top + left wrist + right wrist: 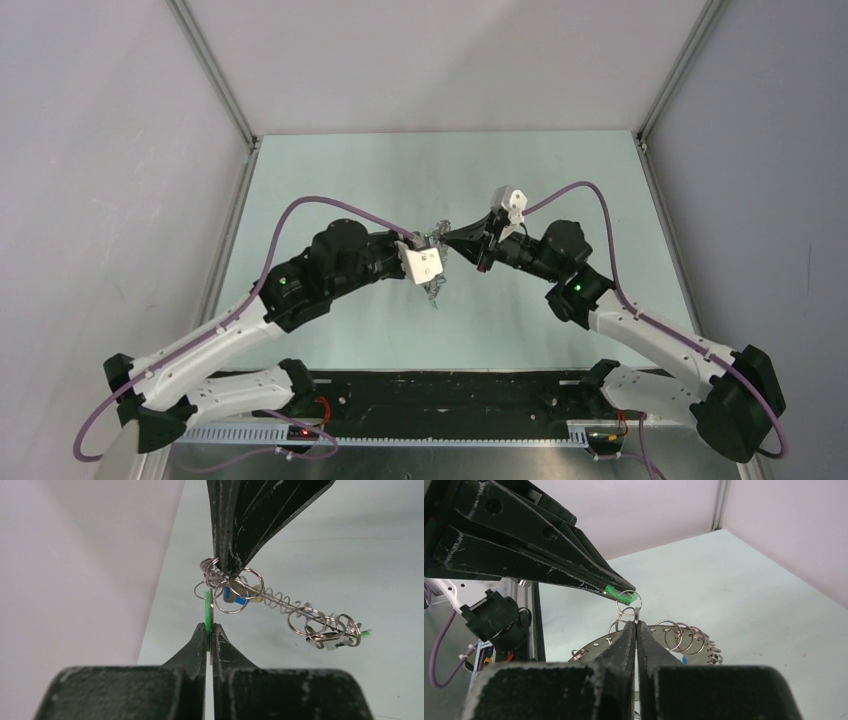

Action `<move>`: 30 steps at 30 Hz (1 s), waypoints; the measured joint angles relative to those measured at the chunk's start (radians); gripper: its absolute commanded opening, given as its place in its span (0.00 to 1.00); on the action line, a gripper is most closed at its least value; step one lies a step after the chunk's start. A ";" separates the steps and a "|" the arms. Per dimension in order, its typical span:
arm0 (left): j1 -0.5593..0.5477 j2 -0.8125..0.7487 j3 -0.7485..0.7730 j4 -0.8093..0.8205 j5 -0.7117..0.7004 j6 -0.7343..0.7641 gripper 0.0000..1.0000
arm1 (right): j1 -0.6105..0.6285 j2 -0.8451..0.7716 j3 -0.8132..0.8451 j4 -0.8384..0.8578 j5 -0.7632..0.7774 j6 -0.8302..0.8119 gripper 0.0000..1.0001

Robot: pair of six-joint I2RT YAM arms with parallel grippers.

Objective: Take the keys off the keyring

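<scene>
Both grippers meet above the middle of the table. My left gripper point(209, 626) is shut on the green key head point(208, 612), seen edge-on; it also shows in the right wrist view point(615, 591). My right gripper point(636, 623) is shut on a small split ring point(628, 611) linked to the green key's ring. The keyring point(659, 639), a flat metal band with holes, hangs behind my right fingers with several split rings through it. In the left wrist view it is edge-on point(272, 599), with a blue key point(240, 600) and more keys point(330, 635). The bunch dangles in the top view point(434, 288).
The pale green table point(560, 180) is enclosed by white walls at the left, back and right. A black strip with cable trays point(450, 395) runs along the near edge between the arm bases.
</scene>
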 measured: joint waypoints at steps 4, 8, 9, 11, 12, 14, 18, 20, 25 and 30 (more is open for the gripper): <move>-0.034 0.013 0.030 0.002 -0.035 0.026 0.00 | -0.006 -0.021 0.000 0.016 -0.002 0.010 0.00; -0.037 0.019 0.029 0.004 -0.051 0.051 0.00 | -0.010 -0.040 0.000 0.019 -0.004 0.016 0.00; -0.037 0.021 0.028 0.005 -0.053 0.053 0.00 | -0.010 -0.043 0.000 0.018 -0.005 0.018 0.00; -0.037 0.020 0.019 0.014 -0.055 0.054 0.00 | -0.010 -0.047 -0.001 0.019 -0.010 0.018 0.00; -0.037 0.020 0.013 0.021 -0.056 0.054 0.00 | -0.010 -0.051 -0.003 0.019 -0.016 0.021 0.00; -0.037 0.020 -0.003 0.029 -0.057 0.055 0.00 | -0.010 -0.059 -0.007 0.018 -0.031 0.025 0.00; -0.039 0.020 -0.025 0.048 -0.053 0.061 0.00 | 0.000 -0.064 -0.007 0.014 -0.066 0.025 0.00; -0.040 0.019 -0.032 0.055 -0.053 0.061 0.00 | 0.007 -0.068 -0.007 0.006 -0.079 0.024 0.00; -0.040 0.003 -0.041 0.058 -0.049 0.061 0.00 | 0.024 -0.071 -0.008 -0.013 -0.093 0.017 0.00; -0.042 -0.020 -0.055 0.057 -0.037 0.061 0.00 | 0.030 -0.071 -0.008 -0.019 -0.120 0.019 0.00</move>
